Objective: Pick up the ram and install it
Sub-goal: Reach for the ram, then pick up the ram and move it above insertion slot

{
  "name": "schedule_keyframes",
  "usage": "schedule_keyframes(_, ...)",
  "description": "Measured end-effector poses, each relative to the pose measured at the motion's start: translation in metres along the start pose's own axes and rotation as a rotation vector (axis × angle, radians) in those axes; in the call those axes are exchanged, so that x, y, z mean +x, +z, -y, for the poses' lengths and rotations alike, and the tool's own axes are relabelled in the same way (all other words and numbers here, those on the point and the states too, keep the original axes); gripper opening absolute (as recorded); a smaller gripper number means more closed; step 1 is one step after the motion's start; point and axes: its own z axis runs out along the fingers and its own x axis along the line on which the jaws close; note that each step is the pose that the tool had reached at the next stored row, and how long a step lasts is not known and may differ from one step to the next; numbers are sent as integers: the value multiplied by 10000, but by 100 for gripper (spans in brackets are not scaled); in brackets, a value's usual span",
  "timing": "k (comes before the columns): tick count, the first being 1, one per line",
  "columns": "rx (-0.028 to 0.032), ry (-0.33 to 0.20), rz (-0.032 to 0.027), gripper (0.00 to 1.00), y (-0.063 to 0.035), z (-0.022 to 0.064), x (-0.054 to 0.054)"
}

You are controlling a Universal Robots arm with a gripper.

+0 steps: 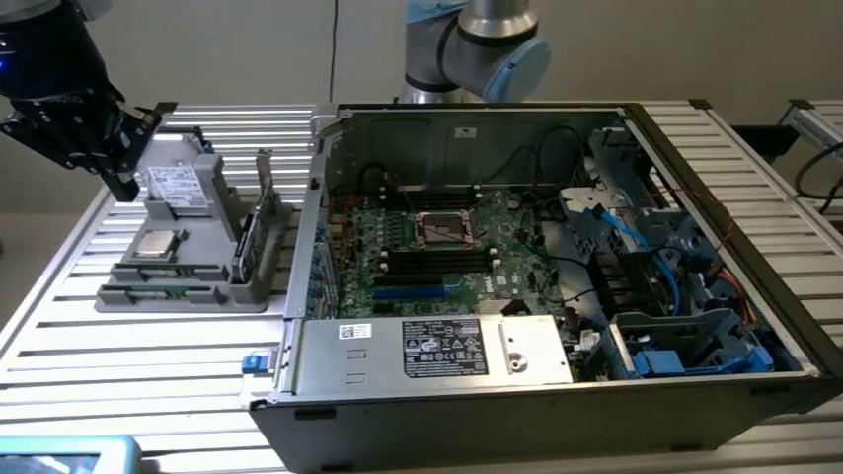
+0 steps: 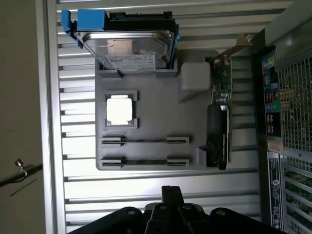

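Gripper (image 1: 124, 181) hangs in air over gray tray (image 2: 156, 112). Fingers pressed together, nothing between them. I see ram (image 2: 145, 161) not picked up yet. It stands on its thin edge in narrow slot of tray, at end far from hard drive (image 2: 129, 48), past square silver chip (image 2: 119, 109). Gripper not touching ram. Tray sits on slatted table (image 1: 132, 375). Open computer case (image 1: 395, 410) stands just beside tray, on exterior view's right. Green board (image 1: 514, 237) lies inside case.

Nothing legible: the black sticker (image 1: 445, 351) on the silver metal box (image 1: 345, 370) and the grey hard drive's (image 2: 129, 43) white label (image 2: 131, 62) defy reading
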Motion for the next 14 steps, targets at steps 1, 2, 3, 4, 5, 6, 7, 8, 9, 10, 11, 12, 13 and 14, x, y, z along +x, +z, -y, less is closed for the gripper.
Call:
schedule_keyframes(1,23,-1,2,11,13,-5,7)
schedule_keyframes(2,51,-1,4,11,25,-9,14)
schedule_keyframes(3,83,-1,6,11,37,-13,20)
schedule_keyframes(4,111,-1,7,11,50,-17,26)
schedule_keyframes(5,135,-1,10,11,64,-21,32)
schedule_keyframes(6,159,0,12,11,79,-26,39)
schedule_keyframes(7,180,-1,14,11,94,-30,44)
schedule_keyframes(8,202,-1,15,11,109,-34,48)
schedule_keyframes(9,223,-1,16,11,124,-37,53)
schedule_keyframes(10,243,-1,17,11,140,-40,57)
schedule_keyframes(11,260,-1,18,11,156,-44,61)
schedule_keyframes(12,274,-1,19,11,173,-47,65)
schedule_keyframes(13,284,-1,20,11,190,-49,68)
schedule_keyframes(14,293,-1,21,11,209,-51,70)
